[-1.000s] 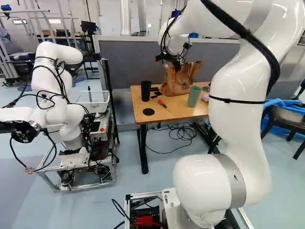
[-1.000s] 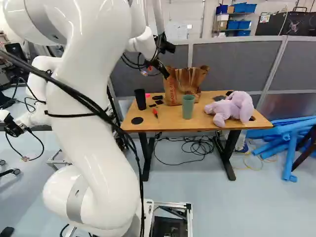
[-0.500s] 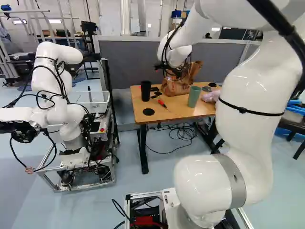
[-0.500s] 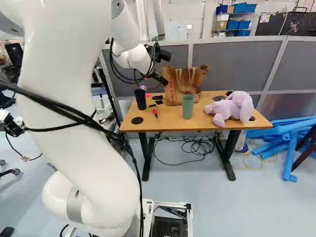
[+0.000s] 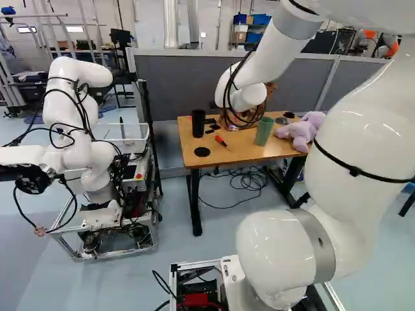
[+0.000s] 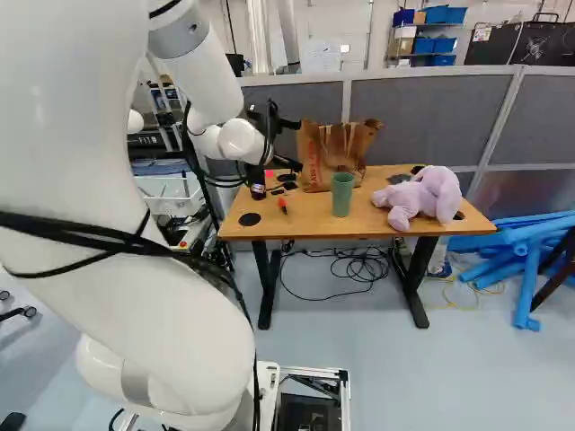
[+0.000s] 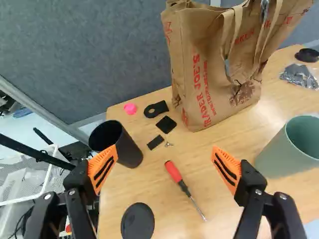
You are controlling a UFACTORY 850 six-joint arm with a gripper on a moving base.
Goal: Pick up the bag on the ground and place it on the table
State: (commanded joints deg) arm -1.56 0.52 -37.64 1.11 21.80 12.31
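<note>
In the right base view my gripper [image 6: 289,164] is over the table's left part, just left of the brown paper bag [image 6: 323,160]. The bag stands upright on the wooden table [image 6: 359,226], handles up. From the wrist, my gripper [image 7: 164,155] is wide open, orange pads [image 7: 103,168] apart, nothing held. The bag [image 7: 199,69] rises ahead of it, its printed side and handles showing, touched by neither finger. In the left base view the arm hides the gripper and most of the bag.
On the table are a black cup [image 7: 115,144], a green cup [image 7: 291,147], a red screwdriver [image 7: 180,181], a black disc [image 7: 137,221], small black parts and a purple plush toy [image 6: 422,196]. A grey partition [image 6: 422,108] stands behind. Another robot [image 5: 78,129] is at the left.
My arm has reached forward and down, bringing the gripper over the table beside the bag. The bag and the other table things have not moved. The base has stayed put.
</note>
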